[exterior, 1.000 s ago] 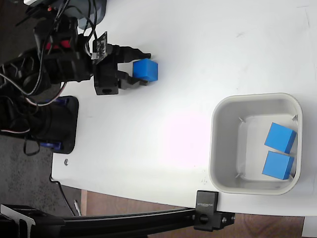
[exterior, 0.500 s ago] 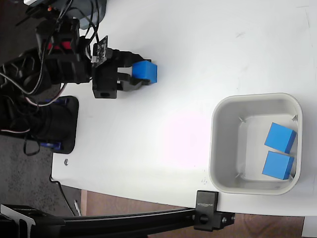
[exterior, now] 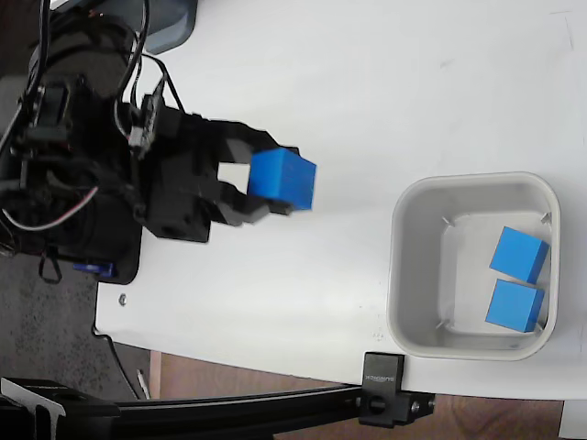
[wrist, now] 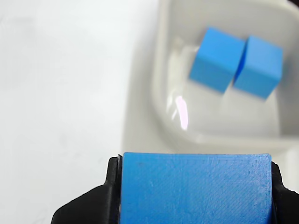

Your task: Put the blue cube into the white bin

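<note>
From my seat I see the gripper (exterior: 275,179) clamped on the blue cube (exterior: 282,179), one black finger (exterior: 246,137) against each side of it; in the wrist view the cube (wrist: 195,188) fills the gap between the two black pads (wrist: 112,177) completely. In the fixed view the cube sits above the white table (exterior: 385,82), left of the white bin (exterior: 404,266) and well apart from it. It looks raised off the surface, though I cannot tell by how much.

The bin rests near the table's lower right edge in the fixed view and has two more blue cubes (exterior: 518,254) (exterior: 515,305) against its right-hand wall, side by side and nearly touching (the wrist view shows them (wrist: 217,59) (wrist: 259,66) face to face on the bin floor).

The tabletop is plain white and glossy, with a bright patch of reflected light near its middle. A black clamp (exterior: 383,401) on a dark rail (exterior: 183,412) grips the table's lower edge. Left of the table lies a dark floor (exterior: 55,339) with loose cables (exterior: 27,243), and a black base plate (exterior: 115,229) sits under the arm. A grey-blue device (exterior: 170,23) shows at the top edge.
</note>
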Available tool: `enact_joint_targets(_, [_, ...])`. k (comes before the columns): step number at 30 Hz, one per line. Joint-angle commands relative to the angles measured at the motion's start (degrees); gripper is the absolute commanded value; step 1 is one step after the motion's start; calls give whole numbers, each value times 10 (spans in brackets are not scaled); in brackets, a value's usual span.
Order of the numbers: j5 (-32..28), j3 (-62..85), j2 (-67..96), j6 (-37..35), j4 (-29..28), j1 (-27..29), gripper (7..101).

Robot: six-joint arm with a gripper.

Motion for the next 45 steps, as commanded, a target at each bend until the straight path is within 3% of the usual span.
enact_joint_targets(1, [-117,-147,-104,-28,-40,69,435])
enact_joint_targets(11, [-185,-322,-275,-40,-65,121,468])
enact_joint_targets(13, [-172,-323,-279,-42,-72,120,675])
enact_joint_targets(14, [-170,-323,-279,-44,-73,117,884])
enact_joint_targets(15, [-171,-325,-279,-43,-72,116,1003])
enact_joint_targets(21, [-180,-272,-234,-47,-58,113,1003])
enact_joint_targets(27, [-175,-56,-39,-52,-47,120,1003])
enact_joint_targets(39, [-156,376,468,-26,101,120,1003])
enact_joint_targets(45, [-112,473,585,10,119,74,1003])
